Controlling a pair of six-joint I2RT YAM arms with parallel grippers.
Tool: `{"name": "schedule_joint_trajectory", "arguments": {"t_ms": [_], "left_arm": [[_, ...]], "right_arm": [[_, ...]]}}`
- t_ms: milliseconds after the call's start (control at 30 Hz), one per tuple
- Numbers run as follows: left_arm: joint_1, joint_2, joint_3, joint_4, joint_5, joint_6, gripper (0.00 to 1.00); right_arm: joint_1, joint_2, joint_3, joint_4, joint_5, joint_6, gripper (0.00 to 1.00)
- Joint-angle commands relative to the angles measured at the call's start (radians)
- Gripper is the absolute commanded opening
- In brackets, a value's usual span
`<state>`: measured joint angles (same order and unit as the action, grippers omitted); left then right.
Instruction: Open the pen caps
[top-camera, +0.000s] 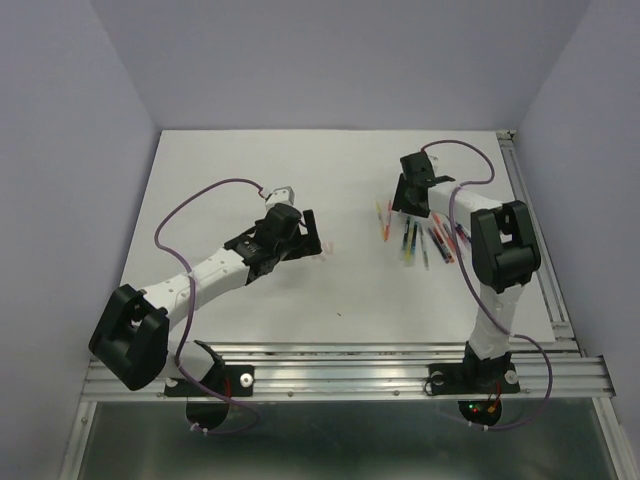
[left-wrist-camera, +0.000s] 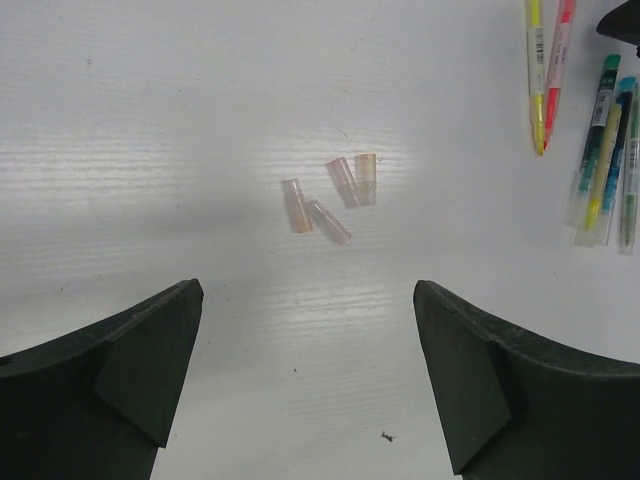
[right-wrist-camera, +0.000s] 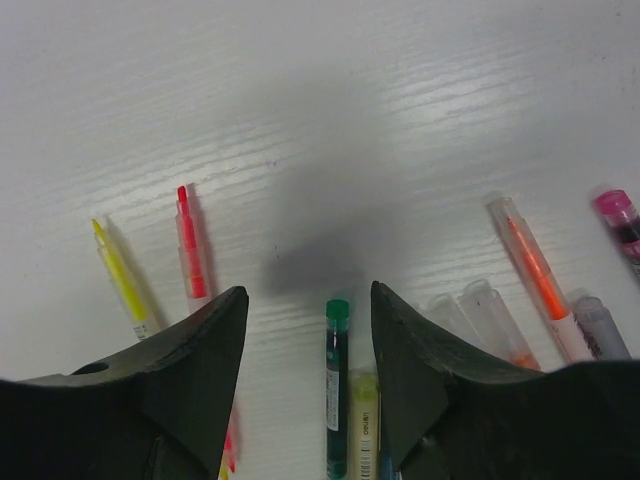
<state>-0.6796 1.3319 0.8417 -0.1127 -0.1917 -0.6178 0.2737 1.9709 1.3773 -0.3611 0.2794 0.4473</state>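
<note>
Several loose pale pink pen caps (left-wrist-camera: 325, 200) lie in a small cluster on the white table, ahead of my left gripper (left-wrist-camera: 308, 290). It is open and empty, hovering above bare table. In the top view the caps (top-camera: 328, 246) lie just right of the left gripper (top-camera: 310, 235). My right gripper (right-wrist-camera: 308, 290) is open over the group of pens (top-camera: 420, 240). A green pen (right-wrist-camera: 337, 390) lies between its fingers, untouched, with a yellow-green pen (right-wrist-camera: 364, 425) beside it. Uncapped yellow (right-wrist-camera: 120, 280) and red (right-wrist-camera: 190, 245) pens lie to the left. An orange pen (right-wrist-camera: 530, 270) under a clear cap lies to the right.
More pens with clear caps (right-wrist-camera: 480, 315) and a magenta one (right-wrist-camera: 620, 215) lie right of the right gripper. Yellow (left-wrist-camera: 537, 80) and pink (left-wrist-camera: 557, 60) pens show at the top right of the left wrist view. A metal rail (top-camera: 535, 230) runs along the table's right edge.
</note>
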Motion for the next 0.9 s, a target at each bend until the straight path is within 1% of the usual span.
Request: {"name": "schedule_joint_trajectory", "arguments": {"t_ms": [0, 333, 400, 533, 600, 667, 867], "left_arm": [[-0.005, -0.034, -0.003, 0.018, -0.026, 0.004, 0.99], [-0.005, -0.03, 0.011, 0.01, -0.028, 0.01, 0.99], [-0.005, -0.03, 0.011, 0.005, -0.031, 0.012, 0.99], [-0.003, -0.03, 0.014, 0.004, -0.031, 0.013, 0.99], [-0.005, -0.03, 0.014, -0.001, -0.032, 0.012, 0.99], [-0.003, -0.033, 0.016, -0.001, -0.032, 0.01, 0.99], [-0.003, -0.025, 0.036, -0.021, -0.04, 0.012, 0.99]], "right_arm": [[-0.014, 0.029, 0.052, 0.016, -0.005, -0.012, 0.56], [-0.024, 0.054, 0.023, 0.045, -0.034, -0.032, 0.45], [-0.024, 0.055, 0.008, 0.053, -0.04, -0.036, 0.41], [-0.024, 0.054, -0.023, 0.074, -0.062, -0.05, 0.4], [-0.024, 0.055, -0.032, 0.068, -0.06, -0.045, 0.36], [-0.024, 0.045, -0.046, 0.054, -0.063, -0.027, 0.35], [-0.025, -0.004, -0.145, 0.088, -0.08, 0.002, 0.35]]}}
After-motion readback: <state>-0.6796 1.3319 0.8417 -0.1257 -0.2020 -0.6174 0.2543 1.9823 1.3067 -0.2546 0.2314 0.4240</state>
